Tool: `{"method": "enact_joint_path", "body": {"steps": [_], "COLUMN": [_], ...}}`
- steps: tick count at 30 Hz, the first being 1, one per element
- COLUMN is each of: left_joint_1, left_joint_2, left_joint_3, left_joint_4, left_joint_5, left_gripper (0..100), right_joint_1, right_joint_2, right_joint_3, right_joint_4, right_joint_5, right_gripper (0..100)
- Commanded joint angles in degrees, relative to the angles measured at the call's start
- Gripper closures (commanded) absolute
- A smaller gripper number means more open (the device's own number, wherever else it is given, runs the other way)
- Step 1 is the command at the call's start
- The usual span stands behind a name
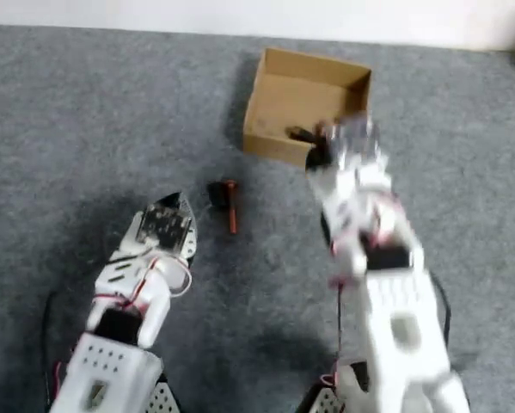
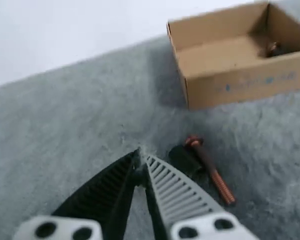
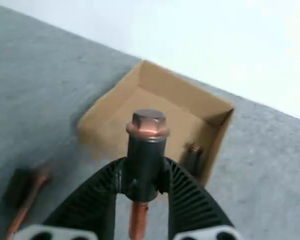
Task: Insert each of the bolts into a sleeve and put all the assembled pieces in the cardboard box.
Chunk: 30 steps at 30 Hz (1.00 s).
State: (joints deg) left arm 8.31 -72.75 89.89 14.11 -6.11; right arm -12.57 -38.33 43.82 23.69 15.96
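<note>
My right gripper [image 3: 142, 187] is shut on an assembled piece [image 3: 145, 155]: a copper bolt pushed through a black sleeve, held upright just before the near wall of the cardboard box [image 3: 155, 90]. From above, that gripper [image 1: 326, 151] hangs at the box's [image 1: 278, 86] near right corner. Another assembled piece [image 3: 192, 157] lies inside the box. A copper bolt [image 1: 231, 211] and a black sleeve [image 1: 217, 194] lie side by side on the carpet. My left gripper [image 2: 139, 165] is shut and empty, its tip just short of the sleeve [image 2: 185, 157] and bolt [image 2: 212, 172].
Grey carpet [image 1: 85, 129] covers the table, with a white wall strip at the far edge. Both arm bases stand at the near edge. Open carpet lies to the left of the box and around the loose bolt.
</note>
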Motion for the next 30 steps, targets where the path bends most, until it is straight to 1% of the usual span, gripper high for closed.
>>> {"method": "enact_joint_path", "body": {"steps": [1, 4, 7, 10, 14, 22, 24, 28, 30], "left_joint_1": [-0.84, -1.01, -2.33, -2.68, -2.68, -2.68, -2.68, -2.68, -2.68], "left_joint_2": [19.82, 33.01, 39.25, 38.99, 37.85, 37.93, 37.93, 37.93, 37.93], "left_joint_3": [-8.13, -15.43, -19.91, -20.44, -20.00, -20.00, -20.00, -20.00, -20.00], "left_joint_4": [-8.79, -9.49, -9.41, -8.00, -8.00, -8.00, -8.00, -8.00, -8.00], "left_joint_5": [0.62, 0.70, 0.79, 0.79, 0.79, 0.79, 0.79, 0.79, 0.79], "left_gripper": [99, 99, 99, 99, 99, 99, 99, 99, 99], "right_joint_1": [3.82, 5.32, 5.85, 5.85, 5.58, 5.67, 5.67, 5.58, 5.67], "right_joint_2": [21.41, 36.97, 50.77, 61.32, 71.16, 80.57, 81.54, 81.98, 81.89], "right_joint_3": [-23.08, -38.11, -51.47, -63.60, -75.65, -90.51, -92.35, -94.37, -94.99], "right_joint_4": [-0.48, 3.82, 9.27, 14.73, 20.70, 32.40, 35.38, 41.01, 43.65], "right_joint_5": [0.62, 0.53, 0.53, 0.53, 0.53, 0.35, 0.35, 0.26, 0.44], "right_gripper": [99.3, 99.3, 99.3, 99.3, 99.3, 98.5, 93.3, 70.1, 60.8]}}
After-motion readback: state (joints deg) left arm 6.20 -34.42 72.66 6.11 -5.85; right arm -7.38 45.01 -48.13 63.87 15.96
